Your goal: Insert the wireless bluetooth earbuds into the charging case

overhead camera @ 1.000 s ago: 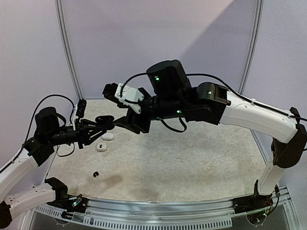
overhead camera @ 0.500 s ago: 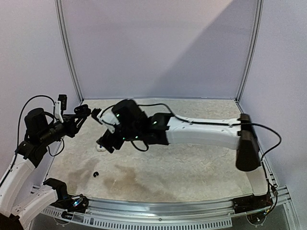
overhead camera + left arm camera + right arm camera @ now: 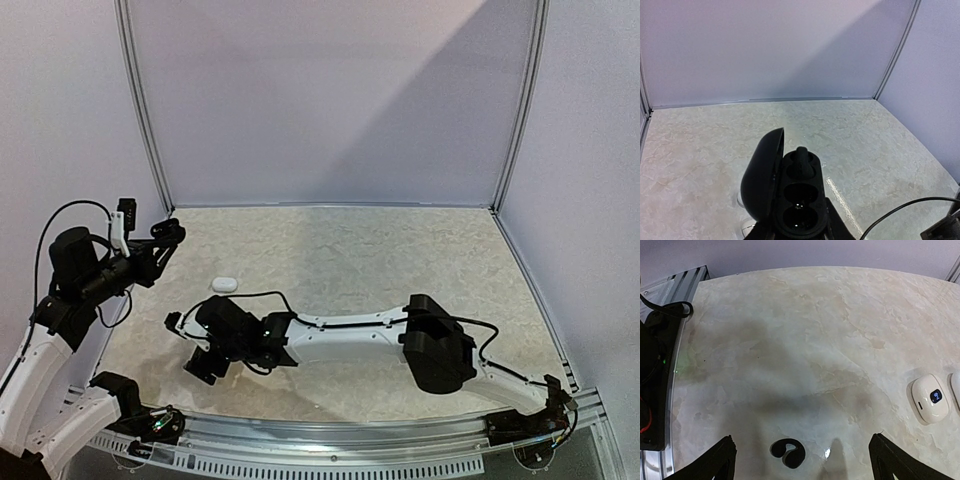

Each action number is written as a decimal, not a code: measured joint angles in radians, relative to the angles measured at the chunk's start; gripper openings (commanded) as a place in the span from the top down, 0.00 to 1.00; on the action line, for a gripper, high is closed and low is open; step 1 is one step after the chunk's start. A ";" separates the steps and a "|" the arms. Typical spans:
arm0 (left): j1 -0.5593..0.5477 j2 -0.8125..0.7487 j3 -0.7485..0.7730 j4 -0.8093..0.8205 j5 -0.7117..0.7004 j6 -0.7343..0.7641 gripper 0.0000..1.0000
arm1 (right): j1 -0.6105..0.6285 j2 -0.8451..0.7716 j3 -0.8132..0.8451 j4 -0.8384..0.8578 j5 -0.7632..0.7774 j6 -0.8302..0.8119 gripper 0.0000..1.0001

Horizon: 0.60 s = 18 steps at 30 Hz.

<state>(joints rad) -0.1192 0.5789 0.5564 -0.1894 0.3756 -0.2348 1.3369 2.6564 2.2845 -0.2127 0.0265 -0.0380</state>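
Note:
My left gripper (image 3: pixel 160 243) is shut on an open black charging case (image 3: pixel 799 200), held up at the table's left edge with its lid swung left. One black earbud (image 3: pixel 801 161) sits in the case's far well; the nearer wells look empty. My right gripper (image 3: pixel 802 439) is open wide and low over the front left of the table (image 3: pixel 200 366). A loose black earbud (image 3: pixel 788 453) lies on the table between its fingers, nearer the left fingertip (image 3: pixel 722 455). The top view hides this earbud under the gripper. No white earbuds are in view.
A white pebble-shaped case (image 3: pixel 223 284) lies on the marbled table behind the right wrist. The right wrist view shows a white case with a small blue display (image 3: pixel 930 399) and a second white one (image 3: pixel 956 390) at the frame's edge. A black arm base and rail (image 3: pixel 655 365) are at its left.
My right arm swung from high beside the left gripper down to the table's front left, stopping over the black earbud. My left arm drew back left with the case.

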 measured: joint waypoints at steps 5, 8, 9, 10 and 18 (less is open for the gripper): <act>0.000 0.001 0.000 0.000 0.006 -0.003 1.00 | 0.006 0.059 0.019 0.025 0.001 -0.002 0.15; 0.000 0.001 -0.003 0.001 0.006 -0.007 1.00 | 0.008 0.084 0.019 0.039 0.019 0.002 0.22; 0.000 0.001 -0.003 0.001 0.006 -0.010 1.00 | 0.008 0.091 0.024 0.053 0.024 0.000 0.26; 0.000 0.001 -0.004 0.001 0.006 -0.011 1.00 | 0.009 0.095 0.029 0.057 0.030 -0.004 0.30; 0.000 0.001 -0.008 0.001 0.009 -0.017 1.00 | 0.013 0.100 0.032 0.063 0.055 -0.025 0.54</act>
<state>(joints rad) -0.1192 0.5800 0.5484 -0.1886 0.3843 -0.2520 1.3502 2.7564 2.3169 -0.1501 0.0811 -0.0631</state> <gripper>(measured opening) 0.236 0.530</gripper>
